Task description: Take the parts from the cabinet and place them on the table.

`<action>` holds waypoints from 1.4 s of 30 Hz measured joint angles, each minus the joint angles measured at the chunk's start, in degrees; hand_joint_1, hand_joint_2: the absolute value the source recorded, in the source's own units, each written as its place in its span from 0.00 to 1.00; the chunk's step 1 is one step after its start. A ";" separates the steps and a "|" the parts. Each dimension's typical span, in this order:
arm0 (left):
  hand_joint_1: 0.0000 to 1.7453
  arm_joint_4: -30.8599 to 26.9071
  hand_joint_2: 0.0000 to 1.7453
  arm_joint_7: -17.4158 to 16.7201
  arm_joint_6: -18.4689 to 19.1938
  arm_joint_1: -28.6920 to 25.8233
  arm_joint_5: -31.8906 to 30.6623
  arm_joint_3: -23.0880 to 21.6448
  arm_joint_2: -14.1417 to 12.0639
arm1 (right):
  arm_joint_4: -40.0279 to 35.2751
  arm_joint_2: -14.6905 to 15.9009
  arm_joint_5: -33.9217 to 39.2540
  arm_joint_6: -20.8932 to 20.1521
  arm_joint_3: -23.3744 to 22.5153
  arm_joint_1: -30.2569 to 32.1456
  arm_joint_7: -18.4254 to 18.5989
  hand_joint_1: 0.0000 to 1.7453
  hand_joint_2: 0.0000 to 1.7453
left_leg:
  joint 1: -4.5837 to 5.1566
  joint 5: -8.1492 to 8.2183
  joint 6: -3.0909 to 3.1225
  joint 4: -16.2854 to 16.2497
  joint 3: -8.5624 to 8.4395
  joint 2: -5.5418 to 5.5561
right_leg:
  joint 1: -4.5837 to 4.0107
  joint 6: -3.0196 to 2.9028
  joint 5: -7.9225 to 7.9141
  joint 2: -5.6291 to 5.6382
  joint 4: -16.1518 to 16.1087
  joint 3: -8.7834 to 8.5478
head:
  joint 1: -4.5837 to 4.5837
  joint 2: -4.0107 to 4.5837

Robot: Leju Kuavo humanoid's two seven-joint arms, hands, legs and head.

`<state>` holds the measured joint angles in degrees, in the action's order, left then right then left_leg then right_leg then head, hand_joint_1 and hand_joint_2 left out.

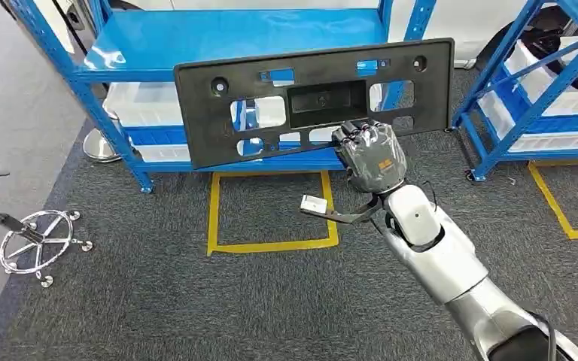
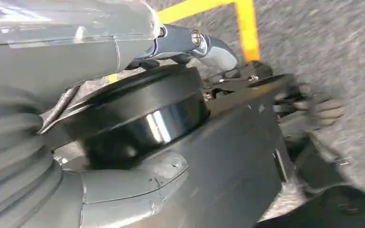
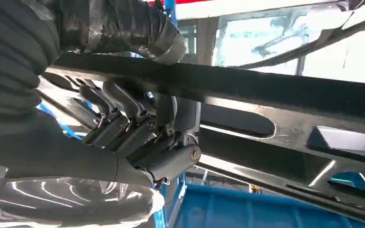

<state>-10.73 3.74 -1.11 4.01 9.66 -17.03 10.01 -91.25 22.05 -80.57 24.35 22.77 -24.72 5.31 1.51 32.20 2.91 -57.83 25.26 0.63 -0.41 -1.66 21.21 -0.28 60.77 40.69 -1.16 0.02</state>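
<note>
1. The right hand (image 1: 371, 154), wrapped in a crinkled grey cover, grips the lower edge of a black plastic panel (image 1: 316, 98) at the centre of the head view.
2. The panel is a long, flat, matte rectangle pierced by rectangular cut-outs and round holes, with a recessed box at its middle; it hangs in the air, tilted so its left end sits lower.
3. In the right wrist view the dark metal fingers (image 3: 123, 126) curl under the panel's edge (image 3: 275, 92) and the thumb presses on its other face.
4. Behind the panel stands a blue steel rack (image 1: 233, 37) with a glossy shelf, and translucent white bins (image 1: 147, 105) sit on its lower level.
5. The floor is dark grey carpet (image 1: 196, 301) marked with a yellow tape square (image 1: 271, 244).
6. A chrome-based stool (image 1: 38, 241) stands at the left edge.
7. The left hand (image 2: 123, 190) appears as smooth grey covers in the left wrist view; whether its fingers are spread or curled I cannot tell.
</note>
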 joint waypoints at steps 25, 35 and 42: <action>0.00 -0.02 1.00 3.43 0.26 -0.02 0.44 0.09 -0.42 | -1.66 1.09 1.73 -2.25 -1.66 2.26 0.50 1.00 1.00 | -1.33 1.19 -3.26 -18.62 17.74 -0.97 | 1.58 0.92 8.23 0.86 -0.58 -8.33 | -0.18 0.00; 0.00 -0.02 1.00 2.56 1.07 -0.28 0.53 0.11 -0.06 | -1.88 1.18 2.03 -2.23 -2.25 2.87 0.63 1.00 1.00 | -0.84 -5.74 1.15 2.07 5.43 1.78 | 1.34 2.72 6.11 5.93 -1.49 -6.62 | -0.18 0.00; 0.00 -0.02 1.00 2.43 1.03 -0.77 0.66 0.15 -0.11 | -1.97 1.51 2.03 -2.36 -2.53 2.75 0.48 1.00 1.00 | -1.17 -5.73 0.17 1.50 6.02 -2.94 | 2.68 4.97 10.54 0.17 10.87 -0.69 | -0.31 0.00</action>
<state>-10.75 6.16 -0.09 3.24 10.32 -16.87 9.90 -93.22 23.56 -78.53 21.99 20.24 -21.97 5.79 0.34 26.46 3.08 -56.32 31.28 -2.31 2.27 3.30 31.75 -0.12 71.64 40.00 -1.46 0.02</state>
